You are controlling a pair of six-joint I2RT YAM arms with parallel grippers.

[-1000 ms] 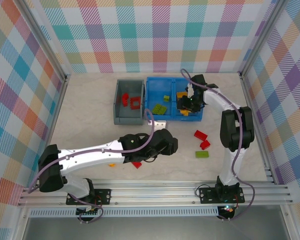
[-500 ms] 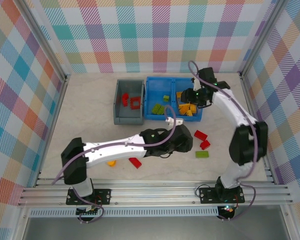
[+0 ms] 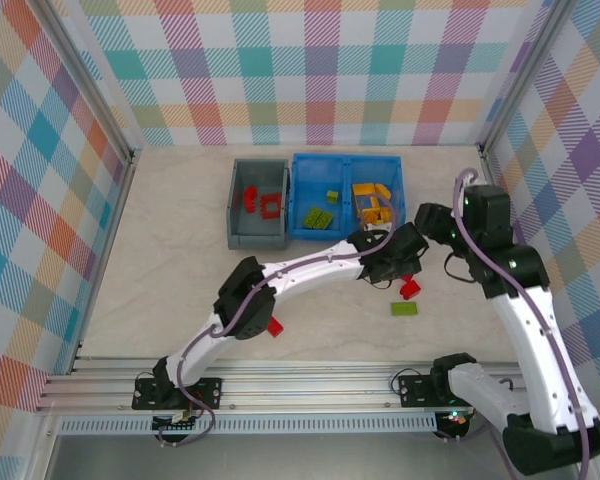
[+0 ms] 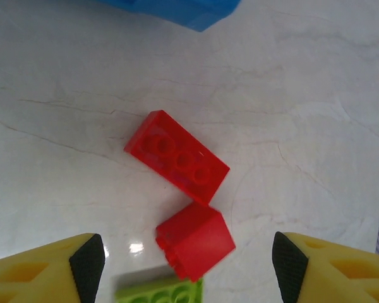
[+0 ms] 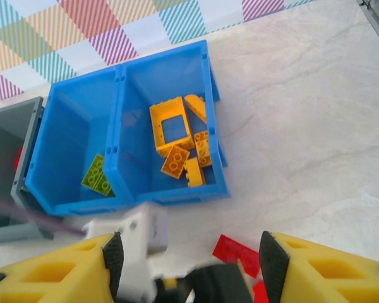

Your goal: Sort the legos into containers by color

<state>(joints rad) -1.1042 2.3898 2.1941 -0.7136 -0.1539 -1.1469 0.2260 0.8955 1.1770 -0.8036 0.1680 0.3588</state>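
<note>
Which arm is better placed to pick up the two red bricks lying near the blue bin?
Left. The left gripper hangs open right over the red bricks. The right gripper, also open, looks down on the left arm instead.

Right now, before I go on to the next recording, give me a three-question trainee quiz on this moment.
1. True or false: the left hand is shut on the long red brick.
2. Which colour lies in the blue bin compartment farther from the grey bin? A) red B) yellow-orange C) lime green
3. Fill in: the pieces in the grey bin are ___.
Key: 1 false, the left hand is open and the long red brick lies loose on the table; 2 B; 3 red.
</note>
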